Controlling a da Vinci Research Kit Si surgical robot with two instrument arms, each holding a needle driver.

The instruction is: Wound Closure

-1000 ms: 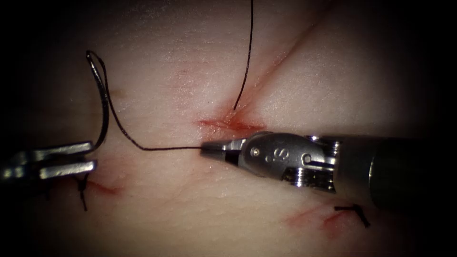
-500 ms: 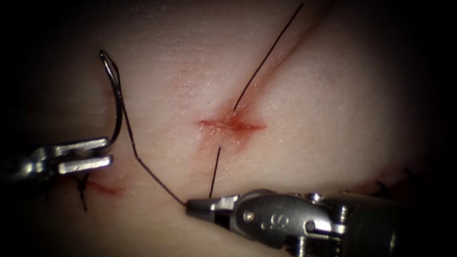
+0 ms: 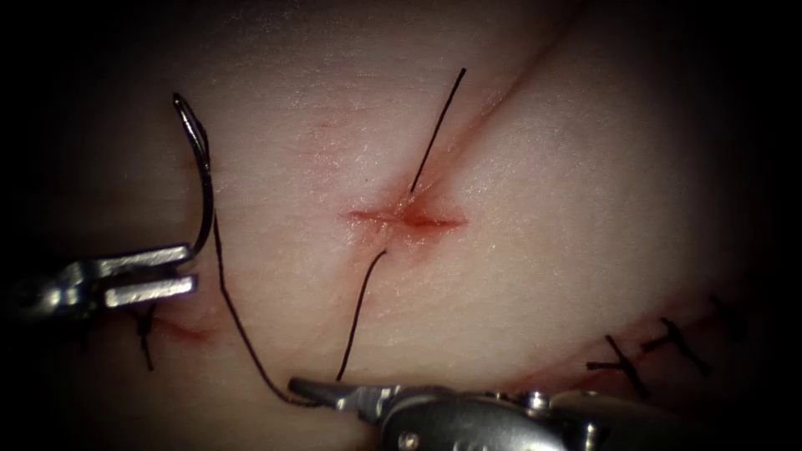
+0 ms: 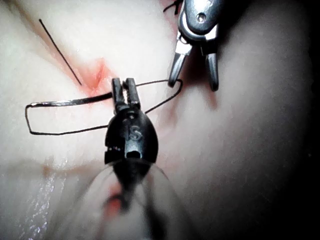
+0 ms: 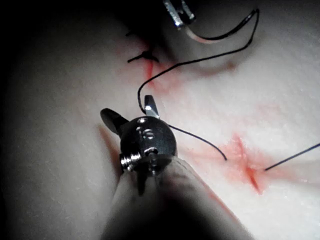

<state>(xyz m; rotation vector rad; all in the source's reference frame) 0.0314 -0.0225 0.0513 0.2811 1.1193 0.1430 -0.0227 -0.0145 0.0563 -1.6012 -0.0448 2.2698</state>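
Note:
The curved needle (image 3: 203, 179) stands free of the tissue, left of the cut (image 3: 409, 219). My left tool (image 3: 189, 267) is shut on it near its lower end; it also shows in the left wrist view (image 4: 125, 91). Black thread (image 3: 238, 330) runs from the needle's top end down to my right tool (image 3: 306, 387), whose jaws stand open around it (image 4: 194, 82) (image 5: 129, 111). From there the thread (image 3: 359, 313) rises into the cut. A short tail (image 3: 439, 125) comes out on the far side.
Finished stitches (image 3: 622, 365) cross a red line at the lower right. Another knot with cut ends (image 3: 146, 330) sits just under the left tool. Red fluid marks the tissue (image 3: 535, 209) around the cut.
My right tool moved down from the cut to the picture's bottom edge, drawing thread through so the far tail shortened, and its jaws have opened. The left tool shifted slightly right with the needle.

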